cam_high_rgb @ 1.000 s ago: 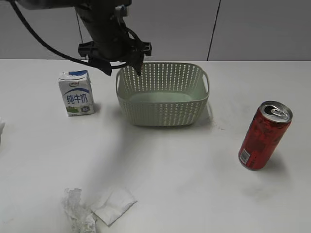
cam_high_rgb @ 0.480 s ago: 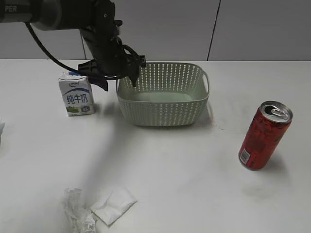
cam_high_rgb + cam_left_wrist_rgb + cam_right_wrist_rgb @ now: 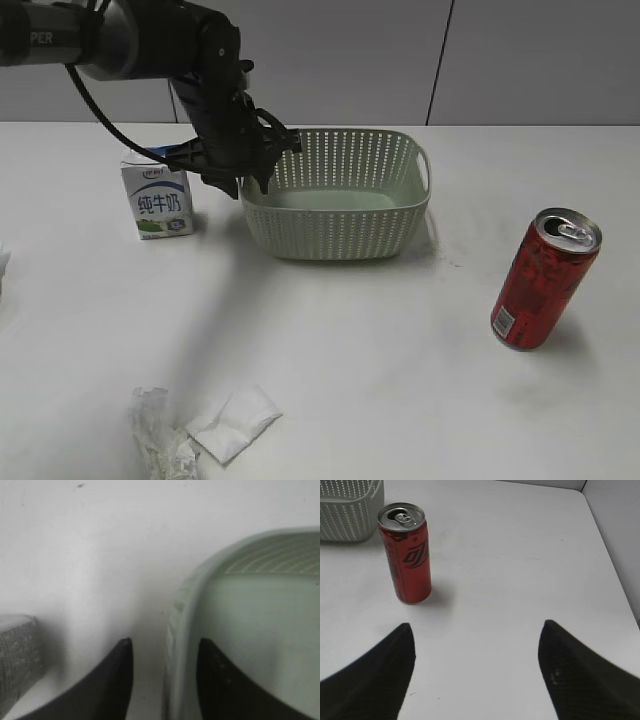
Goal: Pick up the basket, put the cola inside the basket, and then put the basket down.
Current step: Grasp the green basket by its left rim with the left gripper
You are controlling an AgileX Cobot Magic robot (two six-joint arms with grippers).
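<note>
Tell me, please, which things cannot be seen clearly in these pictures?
- Left wrist view: the basket is blurred and cut off by the right edge; the left gripper straddles its wall, contact unclear.
- Exterior view: the right gripper is outside the frame.
- Exterior view: the cola label print is too small to read.

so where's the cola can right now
The cola stands upright on the table's right side in the exterior view, well right of the basket and apart from it; the open right gripper hangs back from it, touching nothing.
</note>
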